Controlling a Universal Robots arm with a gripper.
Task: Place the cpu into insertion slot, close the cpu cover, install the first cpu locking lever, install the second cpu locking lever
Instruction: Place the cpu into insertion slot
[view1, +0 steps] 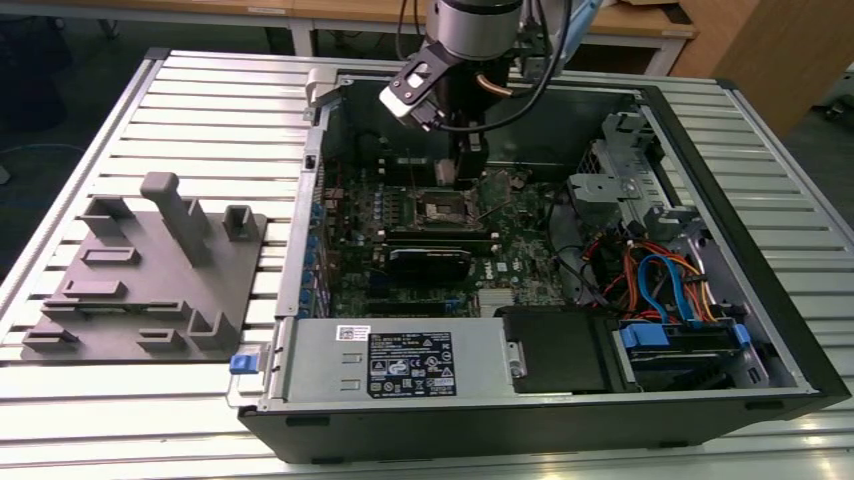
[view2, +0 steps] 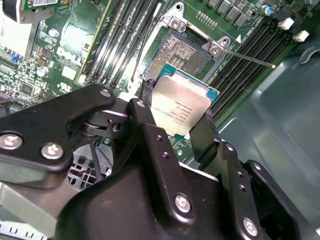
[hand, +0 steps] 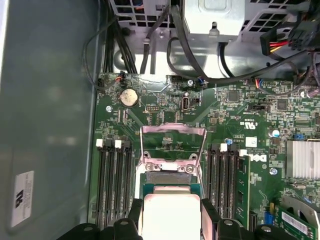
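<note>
Slatted metal table (view1: 200, 90) with an open PC case (view1: 534, 410) lying on it, arm dipped inside. Gripper (view2: 175, 118) jaws are pinched onto two edges of the cpu (view2: 182, 107), held just over the bare insertion slot (view2: 182, 55), not seated; cpu cover (hand: 173, 128) is flipped open
</note>
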